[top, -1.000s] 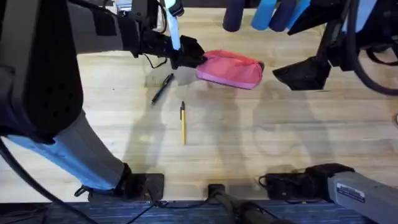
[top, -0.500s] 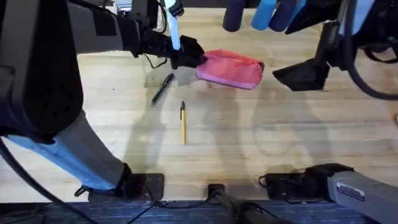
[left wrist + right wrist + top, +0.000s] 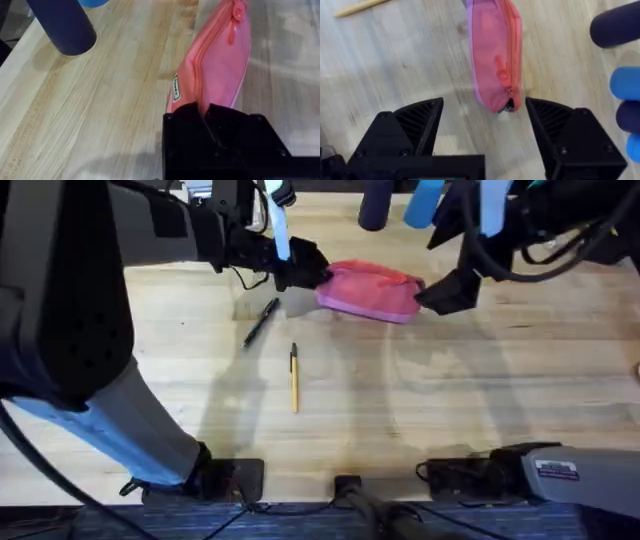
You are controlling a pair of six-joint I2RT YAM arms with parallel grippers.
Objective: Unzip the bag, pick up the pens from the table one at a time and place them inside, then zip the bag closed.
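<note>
Pink bag (image 3: 368, 290) lies zipped at the table's (image 3: 480, 390) far middle, its left end clamped by the left gripper (image 3: 305, 268), so the wide-open right gripper (image 3: 482, 117) should close squarely on the zipper pull (image 3: 500, 67).

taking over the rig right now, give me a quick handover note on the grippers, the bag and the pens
Left gripper: shut on the end of the pink bag away from the zipper pull, pinning it to the table.
Right gripper: open, hanging just off the bag's other end, where the zipper pull lies; not gripping anything.
Black pen and yellow pen: both lying on the table in front of the bag, untouched.
Done: bag anchored. Zipper looks fully closed.
Left: grab the pull and unzip, load the pens one by one, zip shut.
</note>
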